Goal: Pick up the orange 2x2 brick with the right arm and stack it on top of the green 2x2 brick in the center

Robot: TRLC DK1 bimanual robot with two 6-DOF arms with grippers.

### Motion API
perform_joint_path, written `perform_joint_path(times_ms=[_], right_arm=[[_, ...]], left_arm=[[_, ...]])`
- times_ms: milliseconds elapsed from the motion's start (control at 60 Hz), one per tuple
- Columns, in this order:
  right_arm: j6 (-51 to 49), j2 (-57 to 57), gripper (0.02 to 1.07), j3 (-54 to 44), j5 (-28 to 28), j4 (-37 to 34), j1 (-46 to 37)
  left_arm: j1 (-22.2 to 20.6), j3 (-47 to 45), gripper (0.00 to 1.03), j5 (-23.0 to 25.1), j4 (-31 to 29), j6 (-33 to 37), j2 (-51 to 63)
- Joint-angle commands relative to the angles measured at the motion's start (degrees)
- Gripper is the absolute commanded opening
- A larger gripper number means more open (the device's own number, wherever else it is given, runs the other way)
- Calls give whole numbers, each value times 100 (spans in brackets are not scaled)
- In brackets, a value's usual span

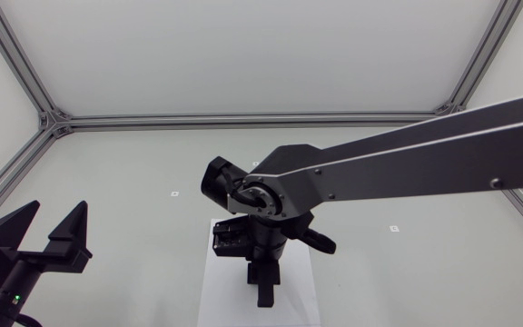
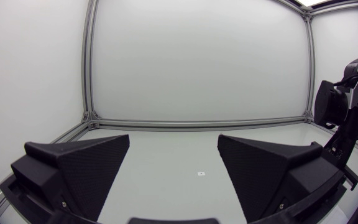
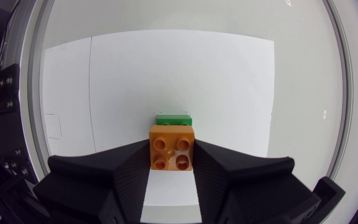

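The right arm (image 1: 407, 163) is coming in from its side and reaching past the middle of the table (image 1: 107, 173), and its wrist is hanging over the white sheet (image 1: 221, 300). Down at the right gripper (image 3: 171, 154) the fingers are pressing on the orange brick (image 3: 171, 147) from both sides, so it is clamped on that brick, studs facing up toward the wrist camera. The green brick (image 3: 174, 119) is sitting on the sheet just ahead of the orange one, and only a strip of it is showing past the orange edge. The two are lining up closely, but whether they are touching I cannot tell. From the head view neither brick is showing, as the wrist is covering them. Over on the other side, the left gripper (image 1: 55, 213) is waiting near the table's edge, well apart from the sheet, with its two fingers (image 2: 79, 168) spread wide and nothing between them. Two small marks (image 1: 174, 193) are showing on the table, one on either side of the right arm's wrist.
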Motion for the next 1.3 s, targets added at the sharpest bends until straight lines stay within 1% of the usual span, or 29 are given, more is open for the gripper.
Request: perform_joint_path(times_ms=[0, 633, 833, 1050, 1283], right_arm=[[-158, 163, 28, 85, -30, -49, 51], [-176, 366, 28, 181, -38, -58, 69], [-185, 524, 28, 252, -38, -295, 25], [-220, 656, 28, 278, -249, -506, -116], [-176, 647, 28, 208, -328, -462, -204]], left_arm=[[16, -235, 99, 34, -87, 73, -45], [16, -235, 99, 25, -87, 73, -45], [16, -235, 99, 25, -87, 73, -45], [16, -235, 99, 25, -87, 73, -45], [16, -235, 99, 25, -87, 73, -45]])
